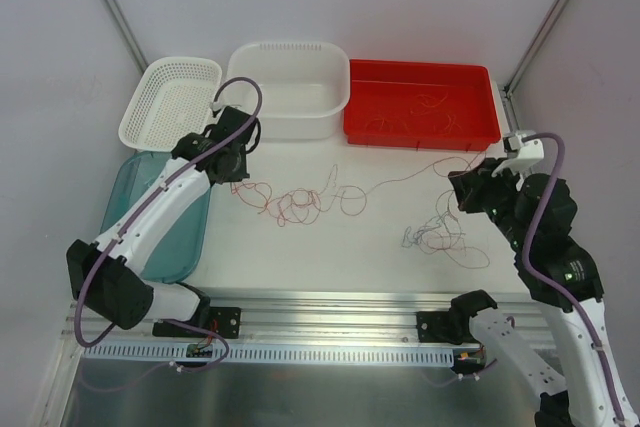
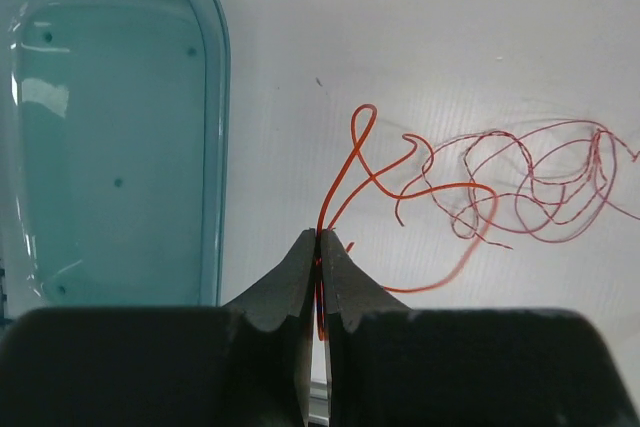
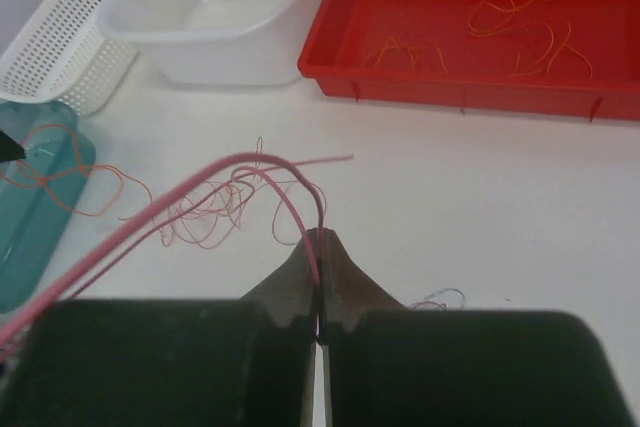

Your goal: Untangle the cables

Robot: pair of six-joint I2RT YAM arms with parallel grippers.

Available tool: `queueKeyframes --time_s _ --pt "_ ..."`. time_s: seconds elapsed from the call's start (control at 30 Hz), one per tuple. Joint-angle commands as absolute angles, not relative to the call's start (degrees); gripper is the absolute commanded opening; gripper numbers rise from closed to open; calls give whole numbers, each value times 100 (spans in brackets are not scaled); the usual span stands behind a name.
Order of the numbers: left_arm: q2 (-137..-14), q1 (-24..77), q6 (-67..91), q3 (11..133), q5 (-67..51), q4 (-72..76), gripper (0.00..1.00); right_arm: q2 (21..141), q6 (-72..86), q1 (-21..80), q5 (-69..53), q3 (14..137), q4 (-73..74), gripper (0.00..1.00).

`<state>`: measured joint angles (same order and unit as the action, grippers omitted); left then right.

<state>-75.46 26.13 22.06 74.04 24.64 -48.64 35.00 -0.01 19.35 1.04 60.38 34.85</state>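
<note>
left fingers (image 2: pixel 312 249) are pressed together, with an orange cable (image 2: pixel 331 185) pinched between the tips, just beside the teal tray (image 2: pixel 222 67). right fingers (image 3: pixel 311 255) are likewise closed, with a pink cable (image 3: pixel 240 158) clamped at the tips. the main tangle of cables (image 1: pixel 298 203) is spread on the white table (image 1: pixel 380 267) between the arms; a smaller clump (image 1: pixel 440 235) is seen near the right arm. loose strands are noted in the red tray (image 1: pixel 420 134).

My left gripper (image 2: pixel 318 240) is pinched tight on one orange strand of the cables (image 2: pixel 540 182). The strand loops up from the tips, then runs right into a thin reddish tangle on the white table (image 2: pixel 450 17). The teal tray (image 2: pixel 216 127) sits just left of the fingertips.
</note>
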Motion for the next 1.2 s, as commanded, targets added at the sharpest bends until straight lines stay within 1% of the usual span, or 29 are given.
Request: queueKeyframes --time_s 0.0,0.17,0.33,0.47,0.5,0.53,0.57,0.63,0.67,0.7,0.77,0.8,0.9,0.97,1.17 --pt "-7830 2523 2399 7207 2724 -4825 3 3638 70 1881 -219 6625 3691 1" --pt "-8103 2452 2487 7023 2742 -4799 1 3595 27 1881 -325 6899 3560 1" --pt "-8236 2452 2496 7049 2155 -4702 0 4120 -176 1881 -1061 7093 3656 1" --pt "-7937 2470 2190 7215 1653 -4597 0 4385 -26 1890 -1423 6461 3279 1" --pt "-7789 2478 2136 7259 1548 -4597 0 4455 -26 1890 -1493 6129 3070 1" --pt "-7709 2513 2084 7355 1355 -4597 0 4543 209 1890 -1651 5987 2980 2" --pt "-7621 2548 1996 7409 1232 -4597 0 4761 246 1907 -1739 5829 2797 4" --pt "-7375 2636 1864 7506 934 -4605 0 5052 264 1968 -1793 5555 2734 24" --pt "-7287 2672 1837 7532 853 -4605 0 5167 255 2012 -1749 5502 2716 36" --pt "-7156 2698 1820 7532 766 -4597 0 5403 229 2169 -1662 5467 2698 53" --pt "-7032 2725 1810 7489 485 -4588 0 5606 150 2407 -1293 5502 2646 64" --pt "-6936 2742 1837 7410 405 -4588 0 5842 132 2704 -1196 5563 2567 72" --pt "-6716 2812 2003 7164 264 -4570 0 6431 202 3319 -907 5905 2322 78" --pt "-6610 2812 2109 7032 211 -4535 0 6748 420 3724 -730 6134 2006 78" --pt "-6188 2830 2294 6733 62 -4439 0 8137 932 4332 -379 6555 1152 76"
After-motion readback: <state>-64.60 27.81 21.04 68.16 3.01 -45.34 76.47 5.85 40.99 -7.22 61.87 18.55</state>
